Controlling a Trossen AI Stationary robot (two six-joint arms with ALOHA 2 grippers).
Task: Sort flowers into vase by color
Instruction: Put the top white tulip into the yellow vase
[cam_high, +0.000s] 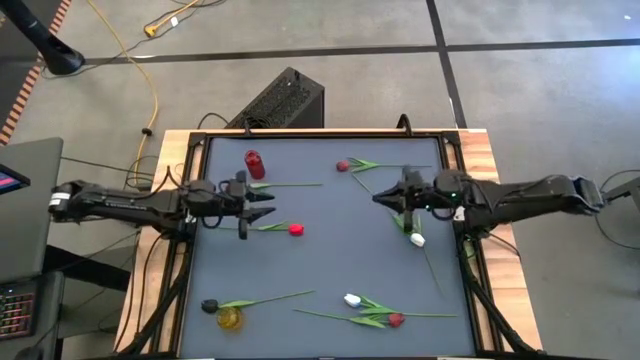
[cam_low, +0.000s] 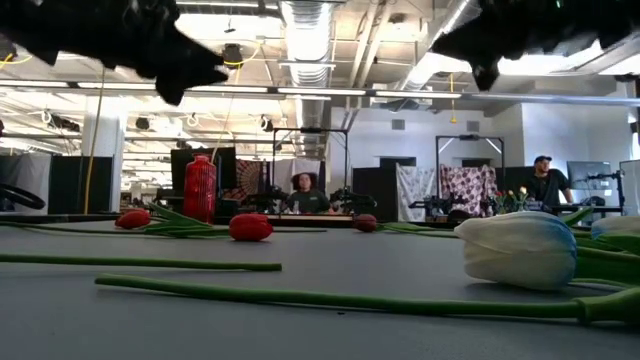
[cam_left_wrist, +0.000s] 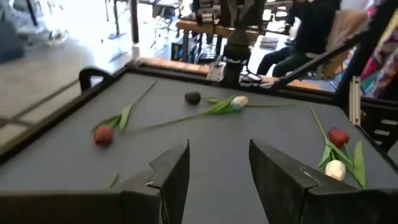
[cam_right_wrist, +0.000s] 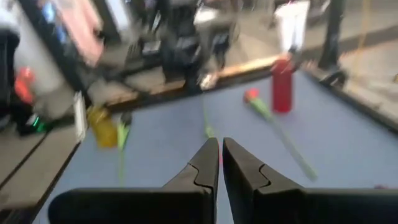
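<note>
Fingers of our left gripper (cam_high: 266, 205) stand parted and empty above the red tulip (cam_high: 295, 229), nearest this arm, its stem running across the table (cam_high: 330, 265) toward this arm's edge, while our right gripper (cam_high: 383, 196) hovers pinched, holding nothing.

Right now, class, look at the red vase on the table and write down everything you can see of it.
The red vase is a small, bottle-shaped container, bright red, seemingly glossy plastic or glass, with a ribbed-looking body and a narrower neck. It stands upright on the dark grey table mat, near the far edge on the left arm's side. No flower is in it. A red tulip lies just beside its base in the low view; whether they touch cannot be told. Neither tool touches it.
</note>
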